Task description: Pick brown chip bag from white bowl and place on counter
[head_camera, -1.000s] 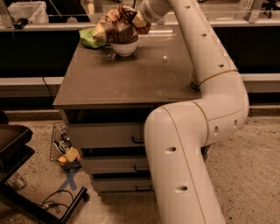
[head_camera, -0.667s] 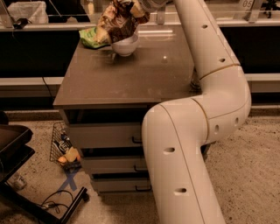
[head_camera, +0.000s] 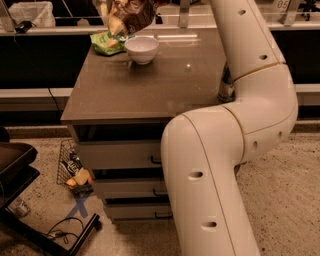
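The brown chip bag (head_camera: 128,15) hangs in the air at the top edge of the camera view, just above and to the left of the white bowl (head_camera: 141,49). The bowl stands empty near the back of the counter (head_camera: 165,85). My gripper (head_camera: 153,3) is at the very top edge, largely cut off, shut on the bag's upper right part. My white arm (head_camera: 240,60) reaches over the counter's right side.
A green snack bag (head_camera: 106,44) lies on the counter left of the bowl. The grey cabinet has black-handled drawers (head_camera: 125,155). A wire basket (head_camera: 74,169) with items sits on the floor at the left, beside a black stand (head_camera: 20,175).
The brown chip bag has risen out of the white bowl with my gripper. The bowl now stands empty and has not moved.
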`<action>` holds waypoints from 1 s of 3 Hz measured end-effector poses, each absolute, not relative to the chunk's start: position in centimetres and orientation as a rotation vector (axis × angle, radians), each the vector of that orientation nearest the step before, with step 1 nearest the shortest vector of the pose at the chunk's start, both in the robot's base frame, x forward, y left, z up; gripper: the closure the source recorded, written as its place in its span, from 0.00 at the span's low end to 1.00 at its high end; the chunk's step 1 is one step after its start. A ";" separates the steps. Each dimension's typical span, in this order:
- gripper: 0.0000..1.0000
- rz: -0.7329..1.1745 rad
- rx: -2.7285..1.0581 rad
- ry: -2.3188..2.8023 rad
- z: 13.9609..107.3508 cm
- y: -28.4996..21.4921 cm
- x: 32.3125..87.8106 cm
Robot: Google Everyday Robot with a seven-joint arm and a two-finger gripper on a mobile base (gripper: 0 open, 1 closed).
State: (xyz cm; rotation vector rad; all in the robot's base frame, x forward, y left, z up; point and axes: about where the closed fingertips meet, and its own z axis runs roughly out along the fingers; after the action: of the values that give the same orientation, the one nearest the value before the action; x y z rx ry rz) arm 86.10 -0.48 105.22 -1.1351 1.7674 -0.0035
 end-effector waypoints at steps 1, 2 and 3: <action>1.00 -0.042 -1.146 1.729 109.0 -0.4 84.3; 1.00 -0.045 -1.103 1.746 112.0 -3.2 81.9; 1.00 -0.042 -1.112 1.742 112.3 -2.3 81.6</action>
State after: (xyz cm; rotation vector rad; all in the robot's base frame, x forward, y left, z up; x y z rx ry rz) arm 81.58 -2.32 112.33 -1.1120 1.7423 -0.0425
